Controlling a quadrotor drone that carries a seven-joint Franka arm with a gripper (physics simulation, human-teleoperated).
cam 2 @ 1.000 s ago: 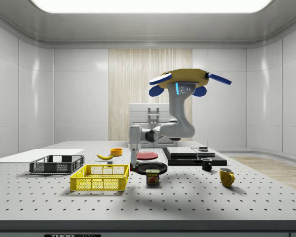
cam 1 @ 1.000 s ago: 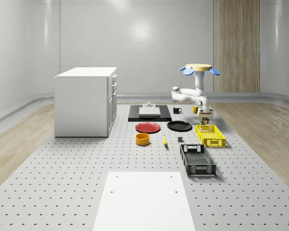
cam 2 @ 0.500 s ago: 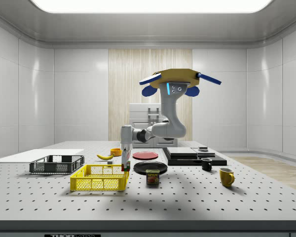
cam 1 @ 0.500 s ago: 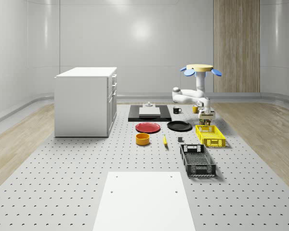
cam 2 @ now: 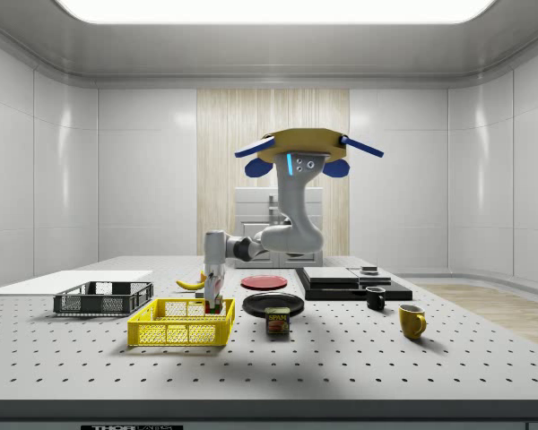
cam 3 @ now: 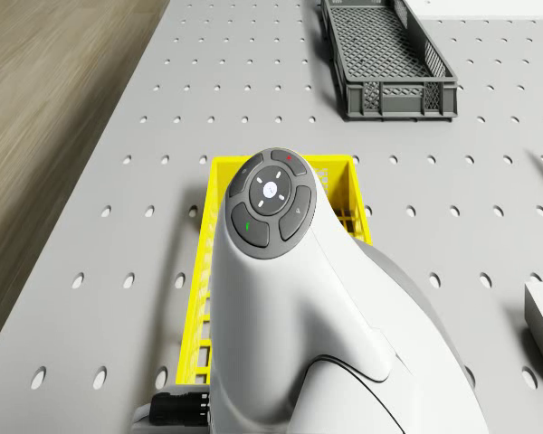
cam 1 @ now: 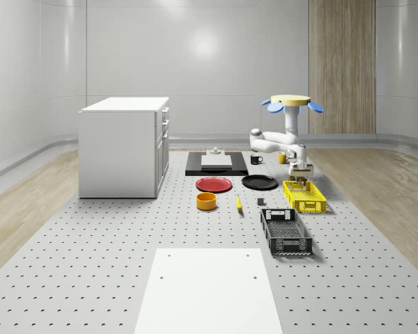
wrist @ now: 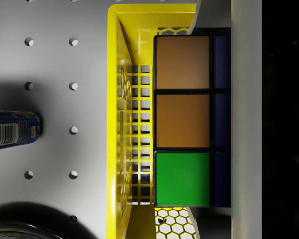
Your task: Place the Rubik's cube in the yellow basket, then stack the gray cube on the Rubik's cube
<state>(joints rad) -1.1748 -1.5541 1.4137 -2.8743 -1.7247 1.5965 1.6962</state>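
Your drone (cam 2: 300, 152) hovers above the counter (cam 1: 90, 264), near the yellow basket's (cam 1: 304, 196) end that faces the black plate (cam 1: 259, 182); the arm reaches out from it and hangs the gripper (cam 2: 214, 293) straight down at that end of the basket, presumably so the load can go in without tipping. The jaws are pinching the Rubik's cube (wrist: 183, 121); in the wrist view you see two orange tiles and one green tile in a row, with dark blue tiles in the next row of the same face, and the basket's lattice wall right beside the cube. In the side view the cube sits about level with the basket's rim, so judge it as being at the mouth of the basket and not yet set on its floor; whether it touches anything below is not visible. The first step looks close to release; you cannot yet turn to the gray cube.

The can (cam 2: 278, 321) stands on the counter just beside the basket, on the side toward the black plate; its label appears to read SPAM in the side view; the wrist view shows a blue, finely printed side of it (wrist: 12, 130) that cannot be read. Keep the arm's swing away from it. The dark crate (cam 1: 286, 230) lies beyond the basket's other end.
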